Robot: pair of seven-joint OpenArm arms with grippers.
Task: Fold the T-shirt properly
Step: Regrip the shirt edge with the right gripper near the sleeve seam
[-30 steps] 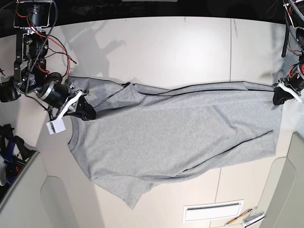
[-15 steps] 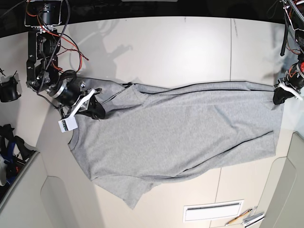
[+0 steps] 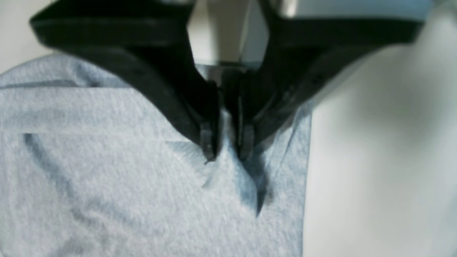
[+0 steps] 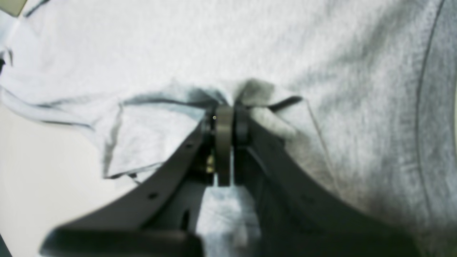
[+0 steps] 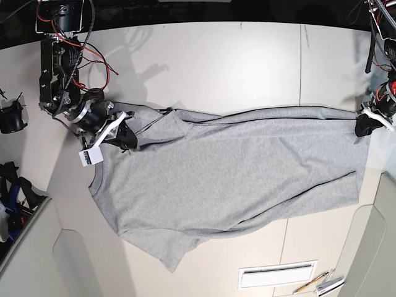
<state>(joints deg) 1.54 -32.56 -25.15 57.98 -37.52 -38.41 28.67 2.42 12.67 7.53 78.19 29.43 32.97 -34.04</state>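
Right gripper [image 4: 232,121] shut on T-shirt [image 5: 210,176]; left gripper [image 3: 227,146] slightly parted, fold between. Clear left tips before lifting; keep right edge flat.

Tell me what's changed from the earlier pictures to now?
The right hand has moved toward the middle of the T-shirt, rightward in the base view, drawing the pinched cloth with it. The left hand stayed about where it was; I can't tell whether it has let go. The shirt's lower part, the pencil and the table look unchanged.
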